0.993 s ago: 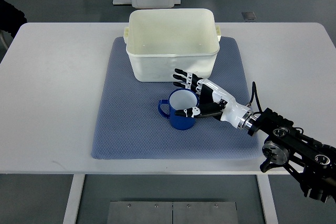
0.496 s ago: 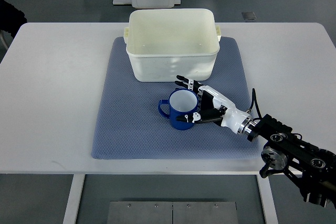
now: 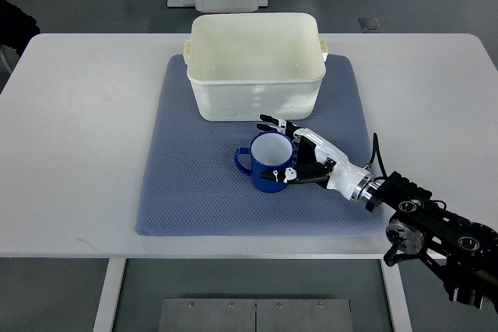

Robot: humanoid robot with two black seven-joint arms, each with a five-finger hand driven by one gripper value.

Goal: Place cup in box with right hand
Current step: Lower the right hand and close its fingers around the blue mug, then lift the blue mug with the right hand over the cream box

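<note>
1. The blue mug (image 3: 265,163) stands upright on the grey-blue mat (image 3: 187,192), its handle pointing to 9 o'clock
2. The right hand (image 3: 299,159) comes in from 4 o'clock and wraps the mug's right side, thumb at the front wall, fingers (image 3: 274,123) curled round the far rim
3. The cream plastic box (image 3: 255,64) sits at 12 o'clock from the mug, close by but apart
4. All of it rests on the white table (image 3: 78,130)

One camera looks steeply down from the robot's side, framing the whole table (image 3: 93,153) and floor beyond.
</note>
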